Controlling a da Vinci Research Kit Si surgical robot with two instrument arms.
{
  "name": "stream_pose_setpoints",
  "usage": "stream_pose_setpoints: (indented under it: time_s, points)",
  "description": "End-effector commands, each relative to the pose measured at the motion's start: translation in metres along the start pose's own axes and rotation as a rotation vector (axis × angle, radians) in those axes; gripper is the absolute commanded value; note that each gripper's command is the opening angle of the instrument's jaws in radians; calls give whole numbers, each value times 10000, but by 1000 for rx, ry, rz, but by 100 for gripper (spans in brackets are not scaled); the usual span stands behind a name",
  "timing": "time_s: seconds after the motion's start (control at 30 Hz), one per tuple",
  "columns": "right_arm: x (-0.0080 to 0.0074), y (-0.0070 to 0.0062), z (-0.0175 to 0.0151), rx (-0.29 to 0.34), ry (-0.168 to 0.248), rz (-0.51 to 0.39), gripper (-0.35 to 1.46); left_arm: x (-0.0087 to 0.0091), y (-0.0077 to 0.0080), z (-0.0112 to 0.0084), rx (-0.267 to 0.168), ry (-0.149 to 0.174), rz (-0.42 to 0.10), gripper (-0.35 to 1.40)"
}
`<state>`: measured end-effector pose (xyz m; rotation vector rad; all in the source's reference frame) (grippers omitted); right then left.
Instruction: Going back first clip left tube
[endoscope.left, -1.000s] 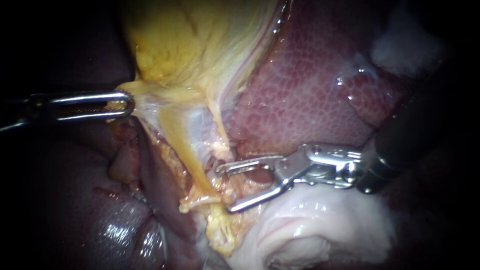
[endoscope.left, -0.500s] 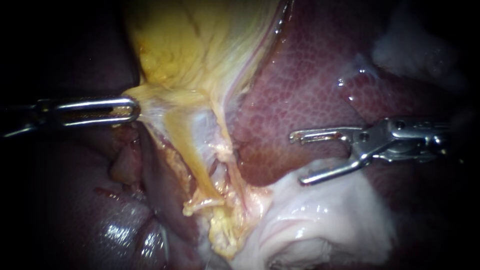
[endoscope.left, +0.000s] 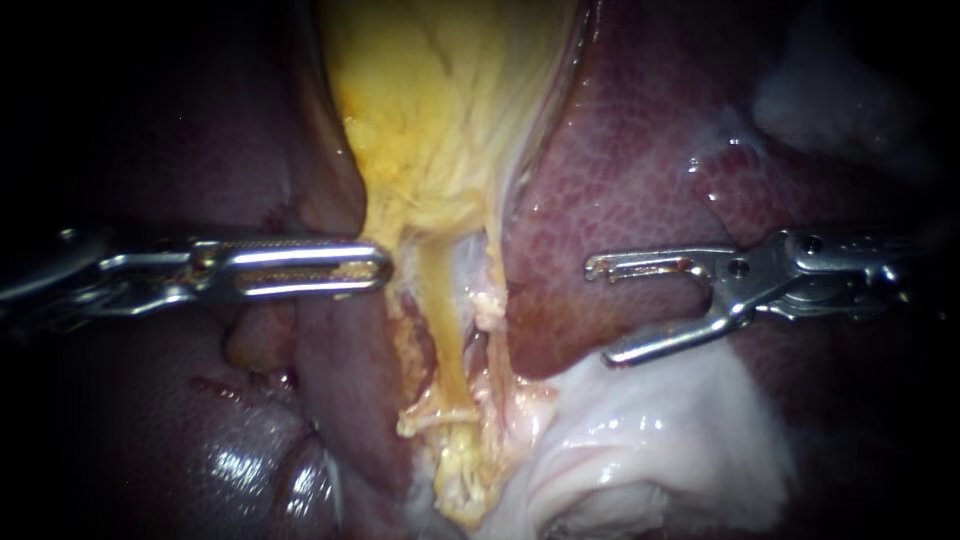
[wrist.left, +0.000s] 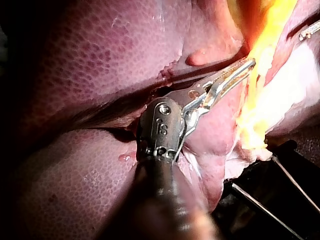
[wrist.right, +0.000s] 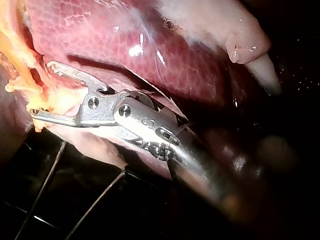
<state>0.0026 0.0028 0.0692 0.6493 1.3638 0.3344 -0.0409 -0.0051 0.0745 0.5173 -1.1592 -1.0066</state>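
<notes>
The right instrument (endoscope.left: 600, 312) is being held with its jaws wide apart and nothing between them. It is being carried over the liver (endoscope.left: 640, 170), well apart from the tubes. In the right wrist view the same gap is being shown, with yellow tissue just ahead of the jaw tips and none of it gripped. The left instrument (endoscope.left: 378, 266) is being held with its jaws closed on the lower edge of the gallbladder (endoscope.left: 440, 110). In the left wrist view its jaw tips are being seen set into that same yellow tissue.

Below the gallbladder, the left tube (endoscope.left: 445, 330) is being shown as a yellow strand running downward between the two instruments, nearer the left one. A paler strand (endoscope.left: 497, 330) is being seen just beside it. Across the lower end of the left tube a pale crosswise band (endoscope.left: 438, 417) is being seen. It may be the clip, but this cannot be told for certain.

With the right jaws empty, open and clear of the tube, the clipping is being judged as done and the going back as mostly done. What is being left, as far as can be judged, is only for the right instrument to be carried farther off from the tubes.
</notes>
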Motion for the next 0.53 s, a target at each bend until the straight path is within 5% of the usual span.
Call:
stream_pose_setpoints:
  time_s: [0.03,0.53]
  points:
    - [0,0,0,-1,0,0,60,0,0,3,0,3,-1,-35]
    - [3,-4,2,5,1,1,60,-2,-1,7,3,7,0,-35]
